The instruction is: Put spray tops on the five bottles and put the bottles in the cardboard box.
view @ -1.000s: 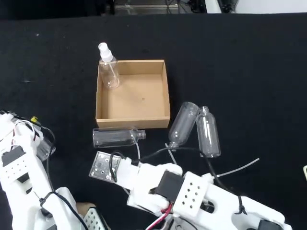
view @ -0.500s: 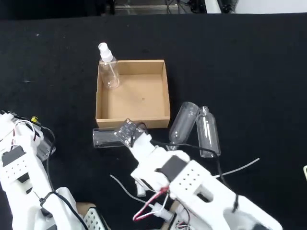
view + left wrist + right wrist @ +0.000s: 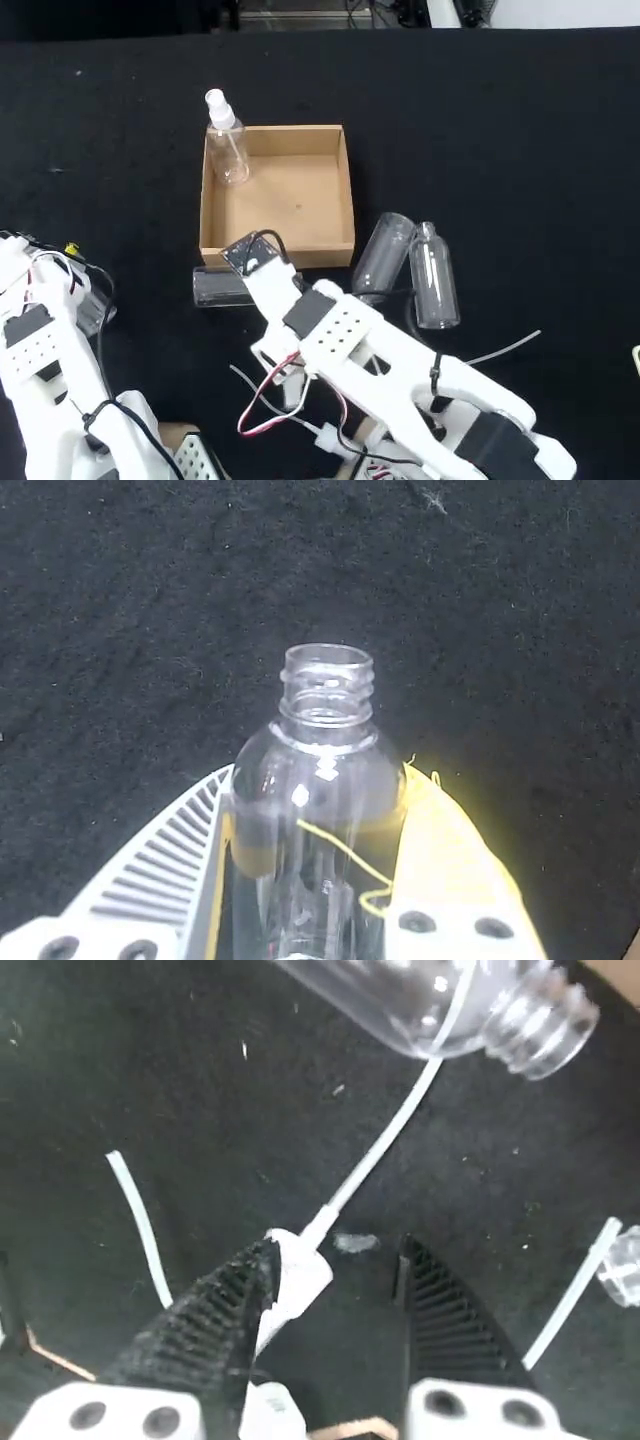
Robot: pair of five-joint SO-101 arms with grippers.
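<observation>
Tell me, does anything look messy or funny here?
Yes. Three bottles without tops lie on their sides beside the cardboard box, and a loose spray tube lies on the table nearby.

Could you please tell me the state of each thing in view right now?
Cardboard box: open-topped.
Bottle in box: upright, spray top on.
Bottle before box: lying, uncapped.
Two bottles right of box: lying, uncapped.
Left gripper: shut on uncapped bottle.
Right gripper: open, loose spray top between jaws.
</observation>
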